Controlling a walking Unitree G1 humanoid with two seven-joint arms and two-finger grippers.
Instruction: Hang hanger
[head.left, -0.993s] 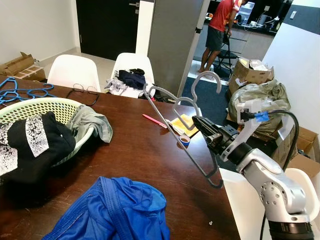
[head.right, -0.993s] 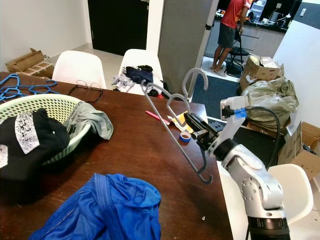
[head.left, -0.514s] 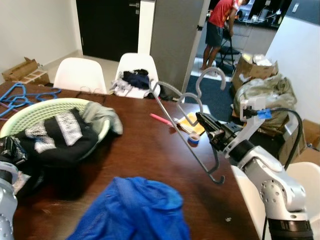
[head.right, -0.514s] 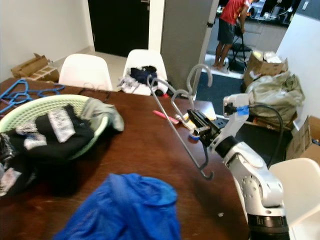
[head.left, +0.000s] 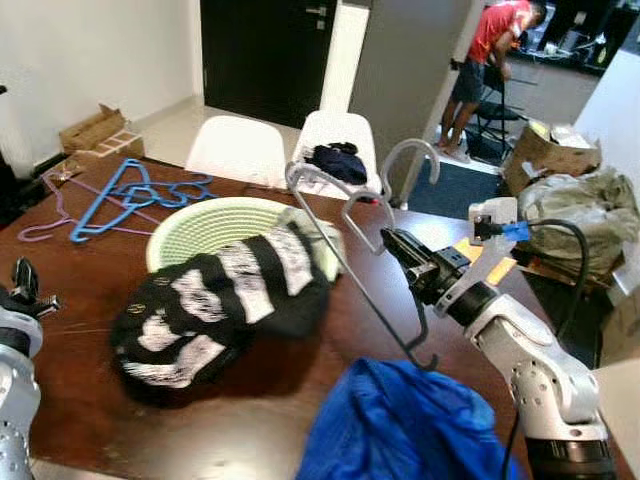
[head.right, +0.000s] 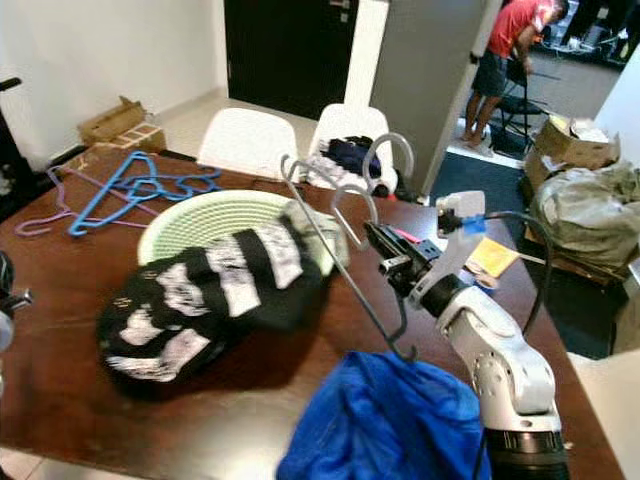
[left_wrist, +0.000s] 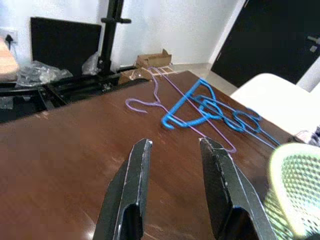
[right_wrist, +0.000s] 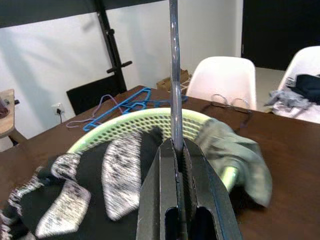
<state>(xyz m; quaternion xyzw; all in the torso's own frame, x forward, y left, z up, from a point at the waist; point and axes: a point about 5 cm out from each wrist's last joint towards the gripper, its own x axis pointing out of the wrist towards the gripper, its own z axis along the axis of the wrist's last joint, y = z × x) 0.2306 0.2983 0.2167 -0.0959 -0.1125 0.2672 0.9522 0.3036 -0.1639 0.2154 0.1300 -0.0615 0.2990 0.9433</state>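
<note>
At the left edge of the dark wooden table (head.left: 90, 390) I see my left gripper (left_wrist: 172, 187) hovering low over bare wood, its two black fingers spread apart with nothing between them. Toward the far left corner of the table lie loose blue hangers (head.left: 130, 190), with a thin pink hanger (head.left: 50, 215) just beside them. Further along, near the far edge, sits the pale green laundry basket (head.left: 215, 222), and a black garment with white patches (head.left: 215, 310) spills from it over the near rim onto the wood. Behind the far edge stand two white chairs (head.left: 235, 150), one with dark clothes piled on the seat. Right of the basket, my right gripper (head.left: 400, 250) is raised above the table, fingers clamped together on the grey hanger (head.left: 345, 235); I see the thin bar pinched between them in the right wrist view, and the hanger tilts in the air with its hook uppermost and one end pointing down. Below it, at the near right edge of the table, lies a crumpled blue garment (head.left: 400, 425). Past the far right corner, a person in a red shirt (head.left: 490, 45) stands in the next room.
</note>
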